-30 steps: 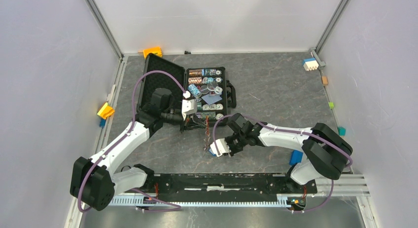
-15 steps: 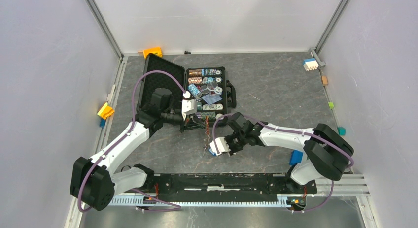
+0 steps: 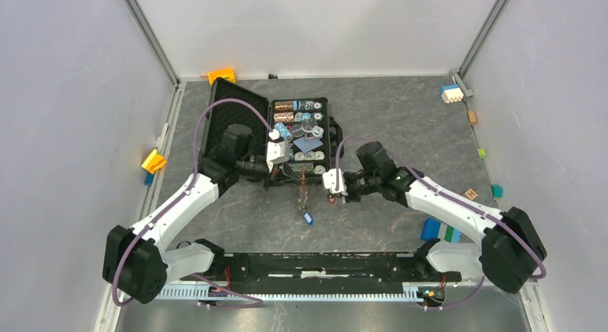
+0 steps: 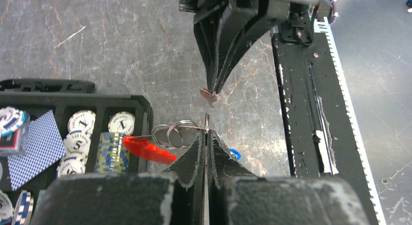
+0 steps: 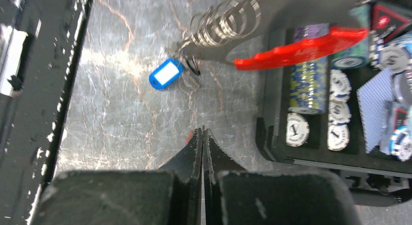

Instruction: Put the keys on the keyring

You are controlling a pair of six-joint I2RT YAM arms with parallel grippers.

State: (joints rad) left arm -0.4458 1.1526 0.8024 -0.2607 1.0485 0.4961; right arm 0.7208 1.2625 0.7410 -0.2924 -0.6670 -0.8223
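Where the two tools meet: the left gripper [image 4: 207,135] and the right gripper [image 4: 213,87] point at each other tip to tip above the table [image 4: 121,40], close but apart.
Left gripper: jaws pressed together on the wire of the keyring [image 4: 175,134], whose loops stick out sideways from its tips.
Keyring: its loops sit just beside the left fingertips, held up off the table. Its red tag [image 4: 148,149] slants away from the loops toward the case.
Right gripper: jaws closed, with the red key [image 4: 209,94] pinched at the very tips. Only a sliver of its red head shows.
Red key: just ahead of the left gripper's tips, not touching the loops.
Blue key [image 5: 166,73]: hanging from the keyring beneath the left gripper's tips.
Case [image 4: 145,106]: open and black, beside the left gripper on the tag's side. It holds poker chips [image 4: 121,123] and playing cards [image 4: 41,147].
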